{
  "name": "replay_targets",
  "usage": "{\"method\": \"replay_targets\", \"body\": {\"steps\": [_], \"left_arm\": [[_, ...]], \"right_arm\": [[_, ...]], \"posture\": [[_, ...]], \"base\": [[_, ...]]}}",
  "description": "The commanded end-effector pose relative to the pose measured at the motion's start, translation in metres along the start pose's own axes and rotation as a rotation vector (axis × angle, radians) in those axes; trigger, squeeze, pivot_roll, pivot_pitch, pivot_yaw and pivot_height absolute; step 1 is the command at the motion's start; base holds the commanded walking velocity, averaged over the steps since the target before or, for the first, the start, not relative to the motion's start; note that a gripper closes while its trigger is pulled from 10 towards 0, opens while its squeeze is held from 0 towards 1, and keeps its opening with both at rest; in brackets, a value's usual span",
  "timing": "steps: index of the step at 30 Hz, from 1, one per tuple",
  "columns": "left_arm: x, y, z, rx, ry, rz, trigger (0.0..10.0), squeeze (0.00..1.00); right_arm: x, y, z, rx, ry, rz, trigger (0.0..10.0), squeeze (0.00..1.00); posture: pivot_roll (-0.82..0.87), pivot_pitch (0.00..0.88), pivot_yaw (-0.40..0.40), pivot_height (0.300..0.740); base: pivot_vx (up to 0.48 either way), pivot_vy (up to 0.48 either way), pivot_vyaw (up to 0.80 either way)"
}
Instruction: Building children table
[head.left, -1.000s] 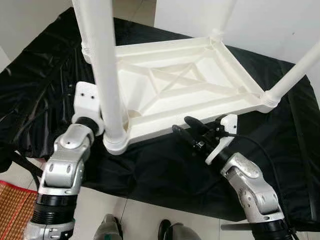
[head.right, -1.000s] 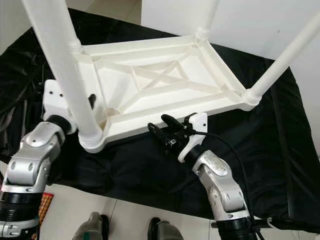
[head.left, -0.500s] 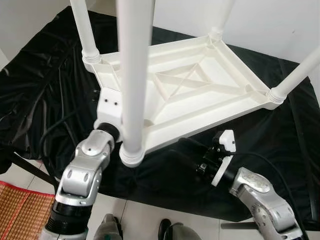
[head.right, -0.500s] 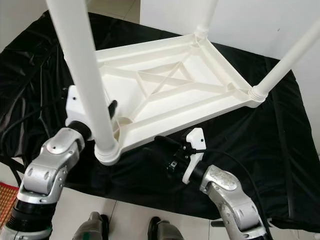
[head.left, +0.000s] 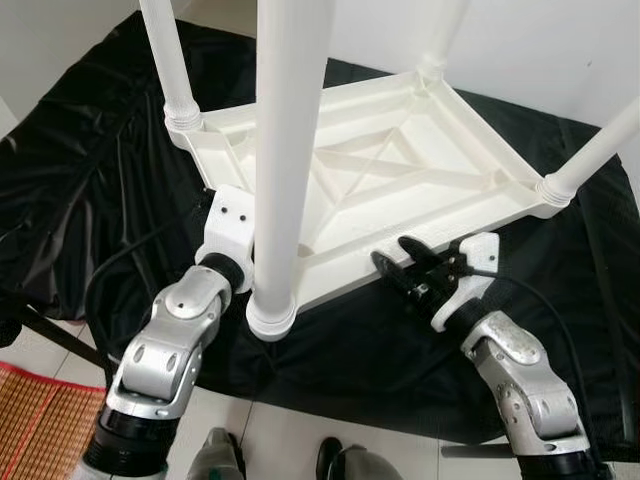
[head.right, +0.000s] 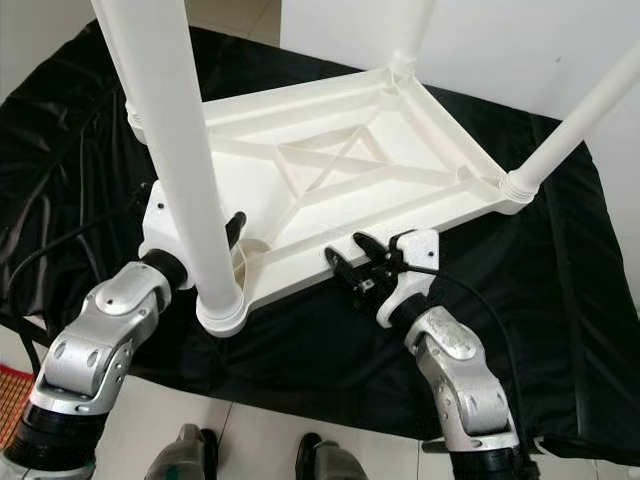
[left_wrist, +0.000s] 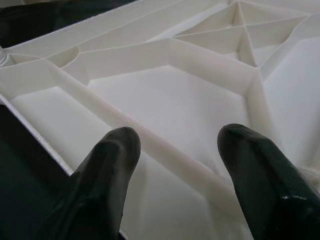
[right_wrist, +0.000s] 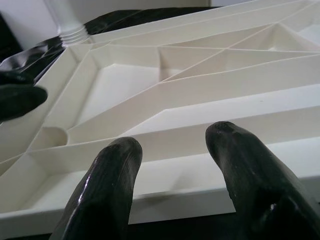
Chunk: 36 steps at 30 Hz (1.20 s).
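table (head.left: 380, 170): upside down on black cloth (head.left: 90, 190), stiff light plastic, probably slick
left pincer (left_wrist: 175, 150): open, straddling a rib
right pincer (head.left: 400, 268): open at near rim, gripping nothing
grab: rim

Head eyes look down; both wrist views, perhaps closest, share the table underside (left_wrist: 165, 95)

Upturned white table (head.left: 390, 170) on black cloth (head.left: 90, 170); four legs stand up at corners. Near leg (head.left: 285, 150) stands between left gripper (head.right: 236, 228) and right gripper (head.left: 397, 262). Ribbed underside open between legs. Cloth bare along near edge.
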<state>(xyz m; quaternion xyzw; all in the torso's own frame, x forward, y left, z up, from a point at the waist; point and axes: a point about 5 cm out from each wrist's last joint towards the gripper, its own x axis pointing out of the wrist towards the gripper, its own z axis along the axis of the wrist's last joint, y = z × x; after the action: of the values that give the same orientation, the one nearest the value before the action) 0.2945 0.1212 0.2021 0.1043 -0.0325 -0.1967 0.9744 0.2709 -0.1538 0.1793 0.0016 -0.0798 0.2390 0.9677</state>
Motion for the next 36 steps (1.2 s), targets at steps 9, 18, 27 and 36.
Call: {"method": "replay_targets", "body": {"steps": [9,18,27,36], "left_arm": [[0.002,0.053,-0.027,0.136,0.108,-0.022,10.0,0.00],[0.014,0.082,-0.037,0.242,0.169,-0.008,10.0,0.00],[0.014,0.105,-0.031,0.196,0.108,0.076,10.0,0.00],[0.014,0.126,0.008,0.042,-0.101,0.170,10.0,0.00]], "right_arm": [[-0.006,-0.016,0.001,0.003,-0.031,-0.264,10.0,0.00],[-0.010,-0.017,-0.012,-0.011,0.006,-0.538,10.0,0.00],[0.000,-0.027,-0.025,-0.028,0.048,-0.643,10.0,0.00],[0.015,-0.032,-0.023,-0.050,0.017,-0.606,10.0,0.00]], "posture": [[0.15,0.210,-0.083,0.740],[0.12,0.206,-0.070,0.740],[0.12,0.228,-0.072,0.740],[0.12,0.254,-0.095,0.740]], "base": [[0.000,0.000,0.00],[0.000,0.000,0.00],[0.000,0.000,0.00],[0.000,0.000,0.00]]}}
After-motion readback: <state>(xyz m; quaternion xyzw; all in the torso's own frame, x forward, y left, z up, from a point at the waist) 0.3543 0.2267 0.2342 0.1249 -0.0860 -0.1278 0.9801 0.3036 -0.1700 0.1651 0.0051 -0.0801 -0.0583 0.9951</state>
